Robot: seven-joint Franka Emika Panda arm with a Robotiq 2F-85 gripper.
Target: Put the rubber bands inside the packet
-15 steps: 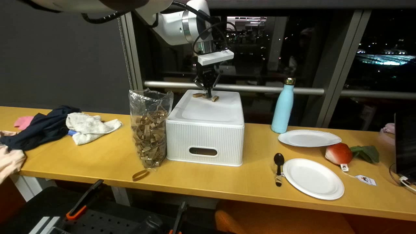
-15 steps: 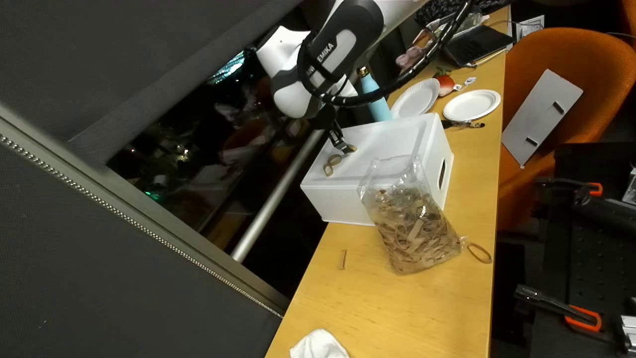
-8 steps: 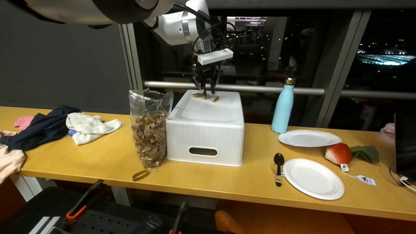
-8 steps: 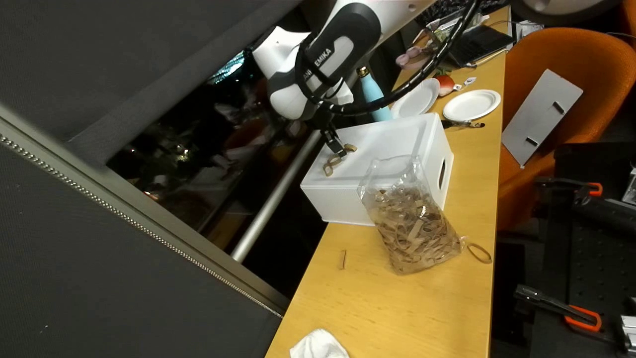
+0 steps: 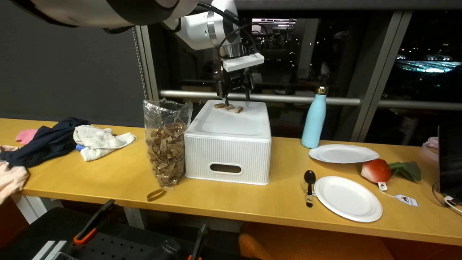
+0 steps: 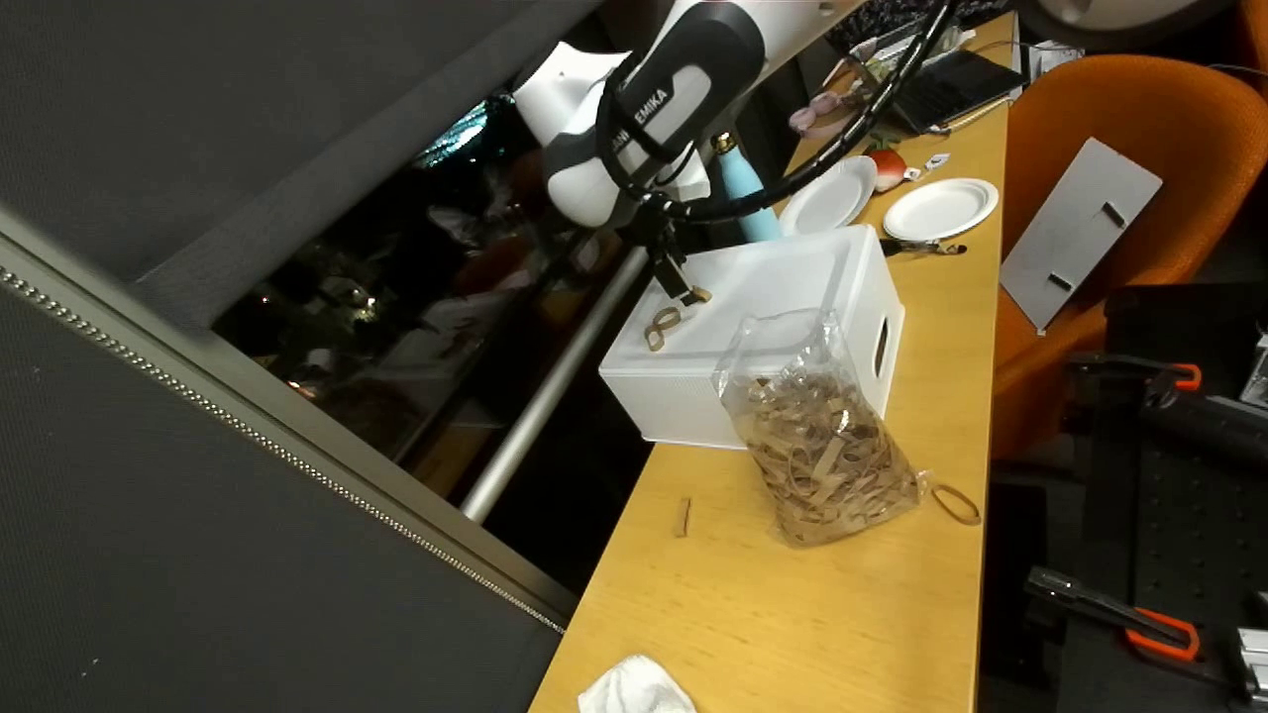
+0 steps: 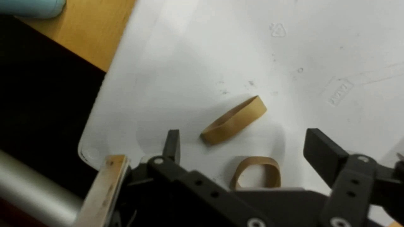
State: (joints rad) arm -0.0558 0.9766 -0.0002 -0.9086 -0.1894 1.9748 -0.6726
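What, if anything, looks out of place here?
A loose brown rubber band lies on the yellow wooden table beside the clear plastic packet, odd since similar bands are inside. A thin brown strip on the table may be another.

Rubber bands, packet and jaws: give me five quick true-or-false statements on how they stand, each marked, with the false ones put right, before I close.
1. Three loose rubber bands lie on top of the white storage box. True.
2. The jaws are shut on a rubber band. False: in the wrist view they stand open.
3. Another loose rubber band lies on the table, close to the foot of the clear plastic packet. True.
4. The packet stands on top of the box. False: it stands on the table beside the box.
5. The packet is empty. False: many rubber bands show inside it.
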